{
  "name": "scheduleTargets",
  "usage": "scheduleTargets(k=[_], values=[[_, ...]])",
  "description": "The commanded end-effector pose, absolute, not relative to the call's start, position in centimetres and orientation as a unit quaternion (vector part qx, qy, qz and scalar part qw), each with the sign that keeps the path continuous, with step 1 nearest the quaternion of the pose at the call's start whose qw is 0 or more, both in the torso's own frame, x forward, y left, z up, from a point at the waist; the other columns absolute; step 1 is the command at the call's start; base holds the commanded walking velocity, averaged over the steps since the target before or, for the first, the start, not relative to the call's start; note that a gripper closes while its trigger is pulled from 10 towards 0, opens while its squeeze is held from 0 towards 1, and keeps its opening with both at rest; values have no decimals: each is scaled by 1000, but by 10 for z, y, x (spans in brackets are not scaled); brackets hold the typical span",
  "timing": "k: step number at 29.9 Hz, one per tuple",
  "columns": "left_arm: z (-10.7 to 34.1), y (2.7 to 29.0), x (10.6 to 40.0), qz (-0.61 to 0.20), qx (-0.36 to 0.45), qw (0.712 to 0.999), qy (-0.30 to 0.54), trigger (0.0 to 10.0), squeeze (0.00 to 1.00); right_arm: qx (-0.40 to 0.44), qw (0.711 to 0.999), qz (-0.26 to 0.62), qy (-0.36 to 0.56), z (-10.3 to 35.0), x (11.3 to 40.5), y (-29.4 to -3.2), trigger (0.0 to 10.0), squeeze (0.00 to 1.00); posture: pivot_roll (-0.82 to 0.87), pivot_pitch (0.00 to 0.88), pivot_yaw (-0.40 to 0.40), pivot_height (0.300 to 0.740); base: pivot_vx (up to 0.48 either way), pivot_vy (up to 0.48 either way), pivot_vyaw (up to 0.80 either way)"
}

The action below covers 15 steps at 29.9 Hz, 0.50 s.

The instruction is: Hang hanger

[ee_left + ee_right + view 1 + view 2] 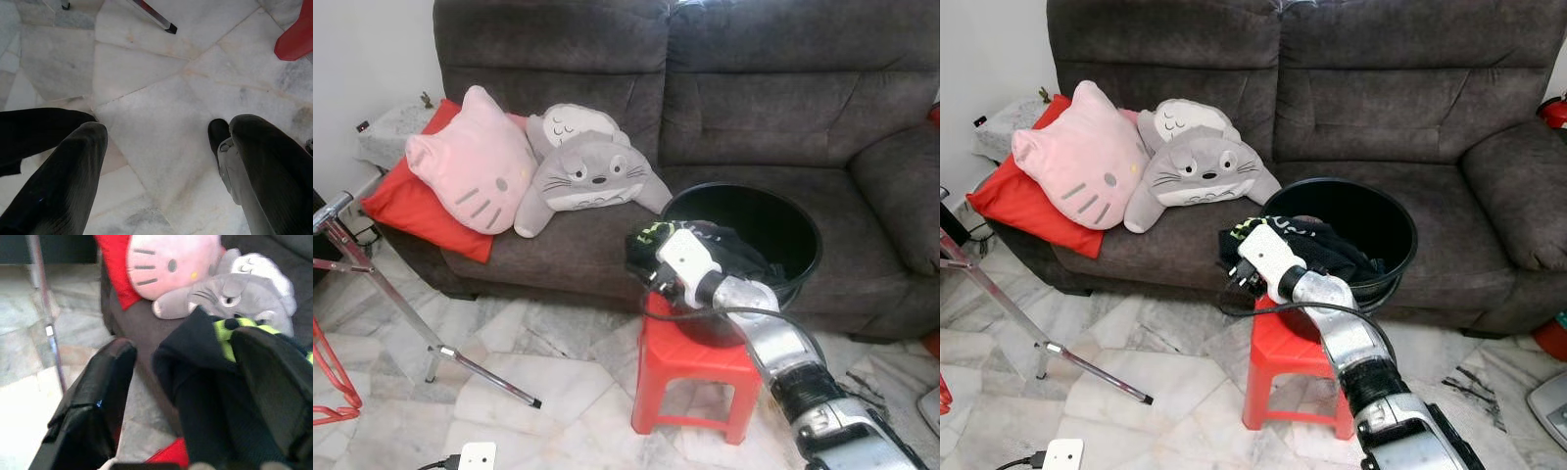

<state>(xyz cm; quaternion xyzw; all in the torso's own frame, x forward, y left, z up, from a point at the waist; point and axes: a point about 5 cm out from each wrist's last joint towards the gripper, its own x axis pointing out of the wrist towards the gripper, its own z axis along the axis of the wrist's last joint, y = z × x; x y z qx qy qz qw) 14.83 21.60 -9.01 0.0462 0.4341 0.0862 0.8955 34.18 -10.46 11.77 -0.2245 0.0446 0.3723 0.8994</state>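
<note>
You can't make out a hanger; only a dark garment [205,382] draped over the bucket [800,227] rim on the red stool [690,364]. Your right pincer [183,382] straddles that cloth, spread, not yet clenched. Left pincer [161,161] hangs released above the floor [146,73].

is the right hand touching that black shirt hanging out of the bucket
Touching. In the right wrist view the black garment with its green-striped trim lies between the right hand's open fingers, pressed against one finger.
</note>
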Motion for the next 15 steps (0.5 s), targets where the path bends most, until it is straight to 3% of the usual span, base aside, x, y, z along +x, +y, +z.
scheduleTargets(k=[1,13,14,15], values=[[-92,217,144,81,52,890,446,10000,0,-217,898,381,42,122,340,-102,10000,1000,-217,0,71,740,0,0,0],[-92,219,144,86,53,891,443,10000,0,-214,916,340,0,140,335,-113,10000,1000,-218,0,65,740,0,0,0],[-92,220,143,87,56,890,444,10000,0,-168,960,215,-60,153,316,-138,10000,173,-230,0,68,740,0,0,0],[-92,220,143,87,57,890,444,10000,0,-149,972,166,-75,155,306,-150,10000,0,-236,0,66,740,0,0,0]])
